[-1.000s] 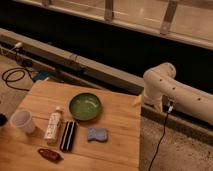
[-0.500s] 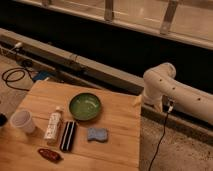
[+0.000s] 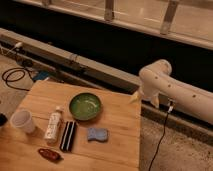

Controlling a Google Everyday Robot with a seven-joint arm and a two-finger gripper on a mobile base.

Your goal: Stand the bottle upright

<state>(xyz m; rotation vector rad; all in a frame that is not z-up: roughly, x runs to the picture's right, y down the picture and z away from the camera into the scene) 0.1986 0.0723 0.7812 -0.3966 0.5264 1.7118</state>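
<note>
Comparing this moment with the last second, I find only that the arm has moved. The arm (image 3: pixel 167 86) has shifted a little: its white elbow hangs slightly further left, just off the worktop's (image 3: pixel 120 117) far right corner, and the rest runs out past the right edge as before. The gripper is in view, as it was earlier. The bottle (image 3: pixel 53 125) has not rolled or turned; it lies on its side exactly where it lay, between the cup (image 3: pixel 23 121) and the black bar (image 3: pixel 67 135). Neither of those has moved either.
</note>
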